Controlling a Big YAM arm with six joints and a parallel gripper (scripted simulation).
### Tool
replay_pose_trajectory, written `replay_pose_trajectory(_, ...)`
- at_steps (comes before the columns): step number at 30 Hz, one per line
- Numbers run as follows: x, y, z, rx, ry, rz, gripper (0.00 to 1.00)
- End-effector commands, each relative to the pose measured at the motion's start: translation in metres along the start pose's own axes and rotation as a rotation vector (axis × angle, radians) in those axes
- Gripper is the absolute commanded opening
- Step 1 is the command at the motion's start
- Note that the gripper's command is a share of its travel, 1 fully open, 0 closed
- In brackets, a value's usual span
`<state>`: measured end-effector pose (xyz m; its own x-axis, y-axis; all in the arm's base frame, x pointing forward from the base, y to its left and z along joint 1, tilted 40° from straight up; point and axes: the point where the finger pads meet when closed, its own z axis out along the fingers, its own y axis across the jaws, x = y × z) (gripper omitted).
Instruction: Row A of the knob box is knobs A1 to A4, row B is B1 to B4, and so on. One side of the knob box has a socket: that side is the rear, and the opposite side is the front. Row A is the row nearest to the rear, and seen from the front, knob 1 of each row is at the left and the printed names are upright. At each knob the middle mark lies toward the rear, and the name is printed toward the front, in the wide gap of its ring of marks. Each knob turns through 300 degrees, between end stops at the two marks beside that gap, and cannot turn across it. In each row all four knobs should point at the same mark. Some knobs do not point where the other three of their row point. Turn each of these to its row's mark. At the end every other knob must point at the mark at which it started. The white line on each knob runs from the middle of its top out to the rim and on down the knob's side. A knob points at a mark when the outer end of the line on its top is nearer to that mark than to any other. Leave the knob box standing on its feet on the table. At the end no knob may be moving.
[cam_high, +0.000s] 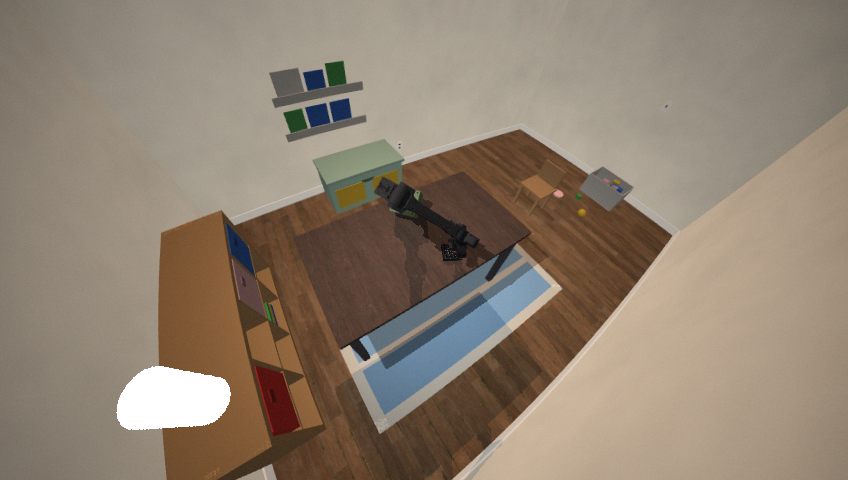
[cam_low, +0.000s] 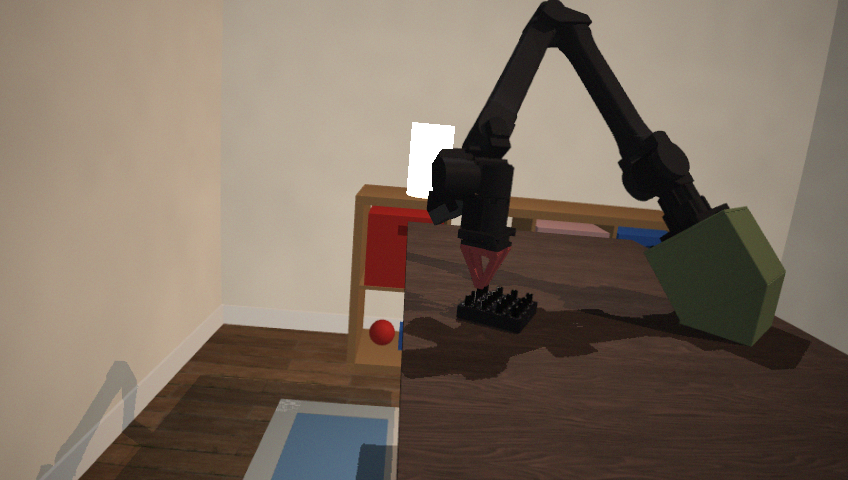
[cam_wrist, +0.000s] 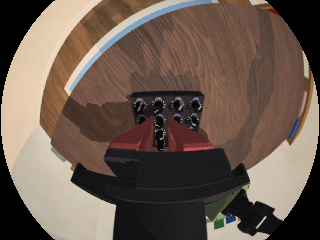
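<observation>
The black knob box (cam_high: 446, 259) (cam_low: 493, 320) (cam_wrist: 168, 95) stands on the dark table (cam_high: 345, 267) (cam_low: 595, 416) (cam_wrist: 220, 50). Its short black knobs stand up in rows. In the wrist view the farthest row shows four knobs, among them a left-end knob (cam_wrist: 139, 105) and a right-end knob (cam_wrist: 195, 104). Nearer rows are partly hidden by the red fingers. White lines and marks show, but the names and exact pointing are too small to read. My gripper (cam_low: 481, 287) (cam_wrist: 160, 119) points down at the box, fingers slightly apart. Its tips are at or just above the knob tops; contact cannot be told.
The arm's green base block (cam_low: 708, 279) stands on the table, well away from the box. The box is near a long table edge, with a blue and white rug (cam_high: 452, 350) (cam_low: 333, 446) on the floor beyond. A wooden shelf (cam_high: 196, 309) stands apart from the table.
</observation>
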<state>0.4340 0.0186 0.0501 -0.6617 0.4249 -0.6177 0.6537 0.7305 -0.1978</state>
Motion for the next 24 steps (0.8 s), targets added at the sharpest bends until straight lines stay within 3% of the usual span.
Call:
replay_pose_trajectory(1,-0.0169,0.0033,0.003,0.005,0.0,0.014,0.18)
replay_pose_trajectory(24,-0.0195,0.005,0.003,0.003,-0.001,0.017,0.18)
